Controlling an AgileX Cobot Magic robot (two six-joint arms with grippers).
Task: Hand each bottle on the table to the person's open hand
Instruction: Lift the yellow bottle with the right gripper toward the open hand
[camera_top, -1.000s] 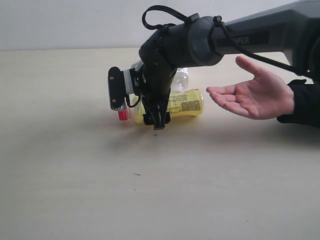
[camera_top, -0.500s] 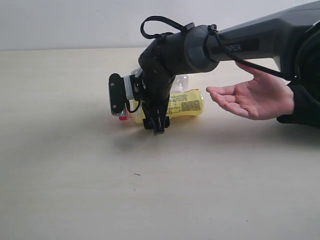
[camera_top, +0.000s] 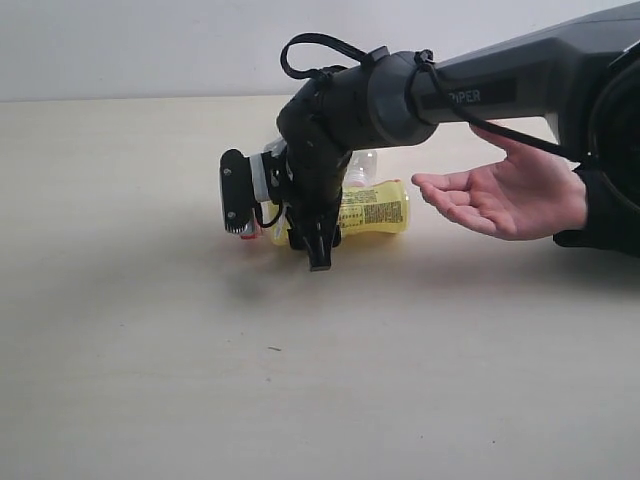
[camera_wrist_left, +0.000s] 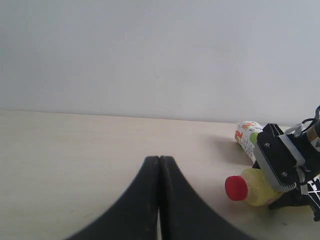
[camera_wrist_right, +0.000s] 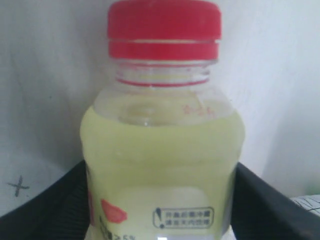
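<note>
Yellow bottle (camera_top: 372, 207), red cap (camera_wrist_left: 236, 188), lying on its side on the cream counter (camera_top: 150, 350); right jaws closed against both its flanks; left jaws pressed together, holding nothing; person's open hand (camera_top: 510, 195) palm-up near the bottle's base, not touching.

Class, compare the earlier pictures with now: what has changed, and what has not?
The right gripper came down over the yellow bottle, which lies on the table, and now clasps its sides. The bottle has not been lifted. The person's open hand stayed put.
</note>
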